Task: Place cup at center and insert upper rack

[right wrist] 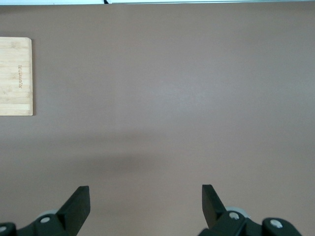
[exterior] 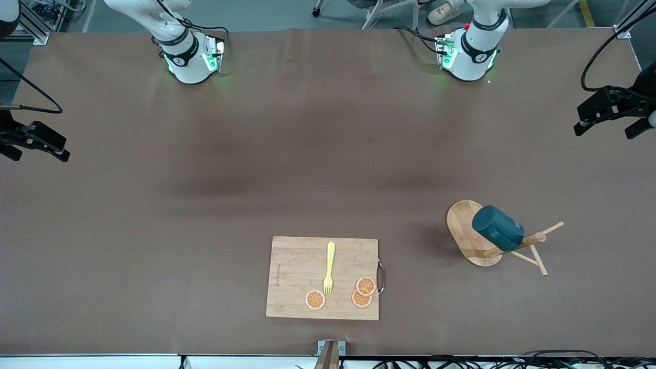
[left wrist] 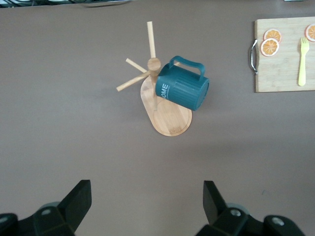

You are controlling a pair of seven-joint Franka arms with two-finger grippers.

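Observation:
The dark teal cup (exterior: 497, 228) hangs tilted on a peg of the upper rack (exterior: 461, 225), a light wooden mug tree that stands on its oval base toward the left arm's end of the table. In the left wrist view the cup (left wrist: 182, 89) shows its handle beside the post, above the rack's base (left wrist: 170, 118). My left gripper (exterior: 607, 125) hovers open and empty over the table's edge at that end, well apart from the rack; its fingers frame bare table (left wrist: 146, 196). My right gripper (exterior: 37, 151) waits open over the right arm's end (right wrist: 145, 199).
A bamboo cutting board (exterior: 297, 277) with a metal handle lies near the front camera, mid-table. On it lie a yellow fork (exterior: 329, 266) and three orange slices (exterior: 315, 300). The board also shows in both wrist views (left wrist: 283, 73) (right wrist: 15, 76). The table is brown.

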